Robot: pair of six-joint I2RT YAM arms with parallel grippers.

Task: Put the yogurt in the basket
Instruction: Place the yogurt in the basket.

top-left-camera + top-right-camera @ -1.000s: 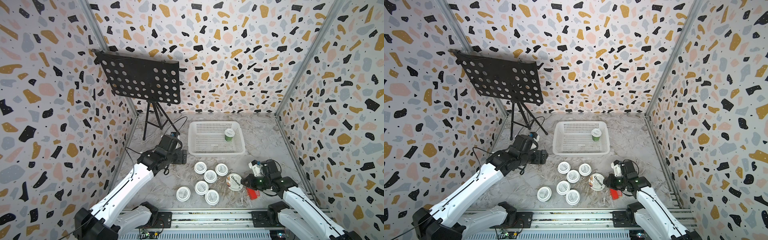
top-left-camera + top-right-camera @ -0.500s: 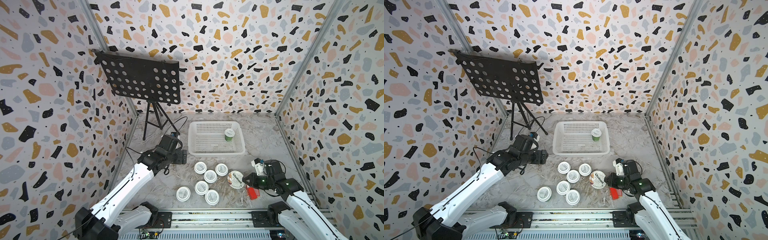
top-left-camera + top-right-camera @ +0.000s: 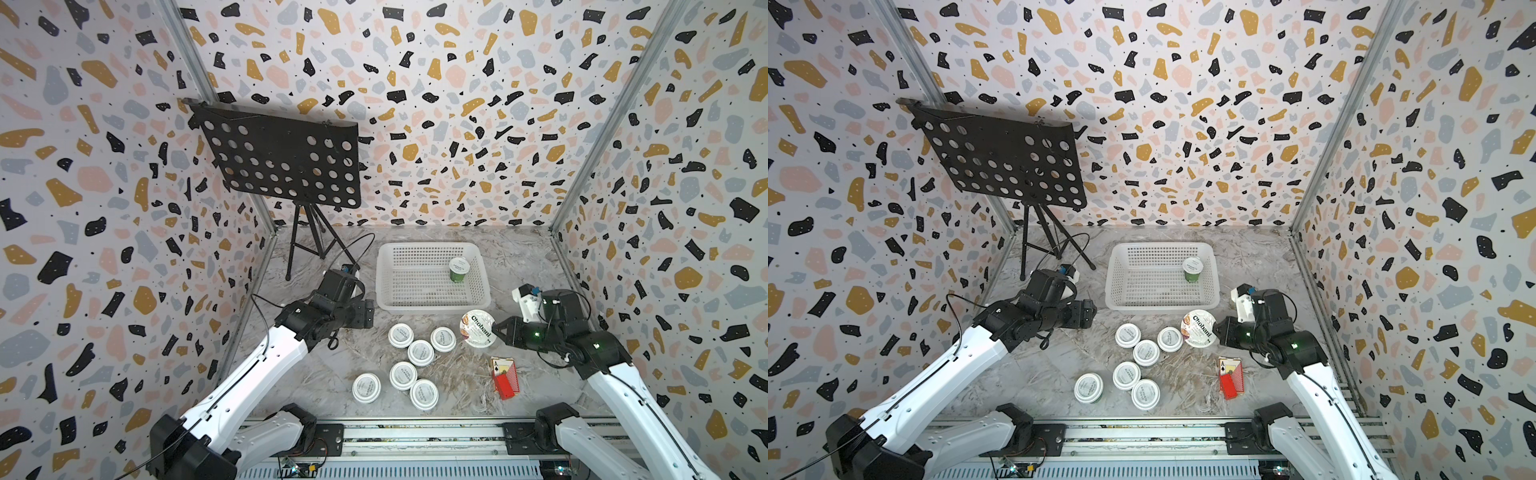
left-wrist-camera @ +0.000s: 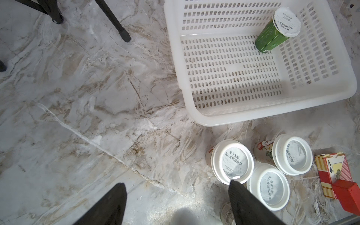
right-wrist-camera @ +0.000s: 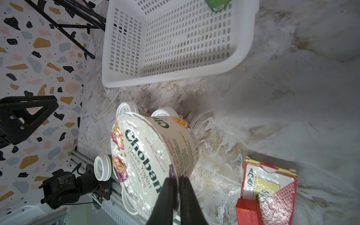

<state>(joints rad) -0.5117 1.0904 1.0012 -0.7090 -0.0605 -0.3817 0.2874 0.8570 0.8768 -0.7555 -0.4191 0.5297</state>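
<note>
The right gripper (image 5: 174,181), jaws clamped on the rim, holds the wide foil-lidded Chobani yogurt cup (image 3: 477,328) tilted right of centre, just below the white perforated plastic basket (image 3: 432,306); the left gripper (image 4: 176,186) hangs with jaws wide.

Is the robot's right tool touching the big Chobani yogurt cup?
Touching. The right wrist view shows the right tool shut on the rim of the wide foil-lidded Chobani yogurt cup, pinching it from both sides.
</note>
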